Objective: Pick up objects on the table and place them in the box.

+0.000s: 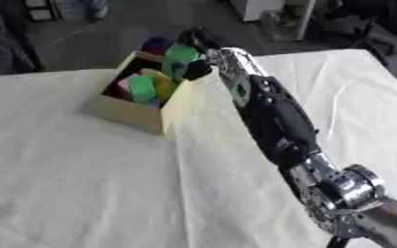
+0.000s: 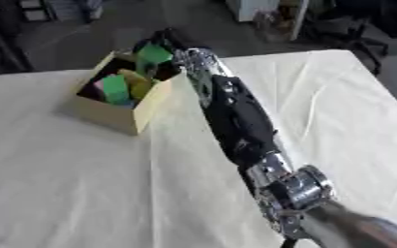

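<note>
A tan cardboard box point(image 1: 136, 114) stands open on the white cloth at the upper left. Inside it lie a green block point(image 1: 141, 88), a yellow piece point(image 1: 164, 87), a pink piece and something purple point(image 1: 155, 45) at the far side. My right arm stretches from the lower right up to the box. My right hand point(image 1: 195, 42) hangs over the box's far right corner, fingers partly open beside a light green block point(image 1: 181, 54). My left hand shows in neither view.
White wrinkled cloth point(image 1: 75, 184) covers the whole table. The table's far edge runs just behind the box, with dark floor, furniture legs and a white cabinet point(image 1: 257, 7) beyond it.
</note>
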`<state>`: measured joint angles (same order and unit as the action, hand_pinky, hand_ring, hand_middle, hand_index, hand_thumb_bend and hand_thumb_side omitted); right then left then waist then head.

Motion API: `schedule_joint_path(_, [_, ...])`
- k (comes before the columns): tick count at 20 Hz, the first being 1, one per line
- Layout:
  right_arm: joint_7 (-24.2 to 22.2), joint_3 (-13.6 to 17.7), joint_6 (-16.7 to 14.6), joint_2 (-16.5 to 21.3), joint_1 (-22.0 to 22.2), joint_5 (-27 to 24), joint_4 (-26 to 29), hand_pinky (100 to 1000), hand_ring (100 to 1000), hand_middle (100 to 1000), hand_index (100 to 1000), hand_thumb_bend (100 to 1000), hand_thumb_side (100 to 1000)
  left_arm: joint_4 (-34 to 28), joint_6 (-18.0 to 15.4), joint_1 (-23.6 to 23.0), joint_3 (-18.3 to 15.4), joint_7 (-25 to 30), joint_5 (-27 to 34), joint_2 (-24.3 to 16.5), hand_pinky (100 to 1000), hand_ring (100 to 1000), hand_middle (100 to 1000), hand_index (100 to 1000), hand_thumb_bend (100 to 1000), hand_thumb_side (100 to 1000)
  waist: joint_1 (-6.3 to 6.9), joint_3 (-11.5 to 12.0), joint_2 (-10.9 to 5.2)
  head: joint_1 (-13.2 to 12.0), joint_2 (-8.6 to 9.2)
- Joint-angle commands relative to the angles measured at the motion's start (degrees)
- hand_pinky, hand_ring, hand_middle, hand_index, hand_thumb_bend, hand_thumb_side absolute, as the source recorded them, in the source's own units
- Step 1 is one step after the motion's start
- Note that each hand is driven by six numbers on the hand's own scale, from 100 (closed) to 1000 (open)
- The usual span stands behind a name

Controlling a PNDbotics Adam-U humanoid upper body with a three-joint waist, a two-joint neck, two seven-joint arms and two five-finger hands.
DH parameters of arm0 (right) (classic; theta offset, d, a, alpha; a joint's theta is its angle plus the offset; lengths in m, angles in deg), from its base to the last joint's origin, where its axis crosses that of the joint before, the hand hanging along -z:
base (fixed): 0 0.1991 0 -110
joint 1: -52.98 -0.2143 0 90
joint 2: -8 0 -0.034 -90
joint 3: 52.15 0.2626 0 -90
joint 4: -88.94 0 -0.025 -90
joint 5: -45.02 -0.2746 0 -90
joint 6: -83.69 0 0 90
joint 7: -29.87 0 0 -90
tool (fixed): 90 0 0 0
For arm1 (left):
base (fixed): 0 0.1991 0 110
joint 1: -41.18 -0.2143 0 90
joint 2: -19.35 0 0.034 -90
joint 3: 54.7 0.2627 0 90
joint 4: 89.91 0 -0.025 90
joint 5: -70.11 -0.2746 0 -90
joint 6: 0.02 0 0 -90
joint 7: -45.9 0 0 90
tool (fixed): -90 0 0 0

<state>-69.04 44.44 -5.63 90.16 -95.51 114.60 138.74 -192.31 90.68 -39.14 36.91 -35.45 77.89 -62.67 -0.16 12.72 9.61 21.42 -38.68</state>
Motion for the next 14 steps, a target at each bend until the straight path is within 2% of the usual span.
schedule_joint_path(1, [3.33,-1.54,2.88,-0.36,-1.53,1.70,0.00,782,744,785,915,417,520,-1.28,-0.03,0.86,0.13,0.21,0.18,-0.28,738,601,620,726,706,551,0.10,0.11,-0.57,0.47,0.70])
schedule_joint_path(3, [5.53,-3.07,3.36,-0.68,-1.44,2.20,-0.98,801,772,829,943,445,547,-1.27,0.00,0.85,0.16,0.24,0.14,-0.28,738,601,620,726,706,551,-0.03,0.06,-0.48,0.48,0.61])
schedule_joint_path(6, [8.78,-4.49,2.47,-0.62,-1.45,2.99,-2.54,821,794,865,965,453,558,-1.19,0.02,0.90,0.19,0.28,0.09,-0.27,738,601,620,727,705,551,-0.29,-0.18,-0.39,0.38,0.58])
schedule_joint_path(9, [11.75,-5.32,0.94,0.11,-1.39,1.77,-1.90,804,772,845,951,370,473,-1.08,-0.02,0.73,-0.11,0.06,-0.03,-0.34,738,601,620,726,704,551,-0.65,-1.21,-0.39,-0.47,0.42])
schedule_joint_path(10, [12.70,-5.55,0.14,0.43,-1.12,0.96,-1.22,802,770,843,949,362,467,-1.00,-0.04,0.59,-0.28,-0.08,-0.10,-0.37,739,601,620,726,704,551,-0.79,-1.74,-0.47,-1.11,0.22])
schedule_joint_path(11, [13.68,-5.85,-0.72,0.89,-0.73,0.05,-0.35,782,743,816,928,297,414,-0.88,-0.05,0.40,-0.50,-0.29,-0.21,-0.41,739,602,622,727,704,551,-1.00,-2.49,-0.65,-2.57,-0.23])
schedule_joint_path(14, [16.66,-6.99,-3.60,2.25,2.25,-2.88,3.89,764,718,787,909,245,404,-0.53,-0.15,-0.24,-1.27,-1.18,-0.73,-0.72,740,607,626,728,706,549,-1.62,-5.12,-1.26,-6.77,-1.17])
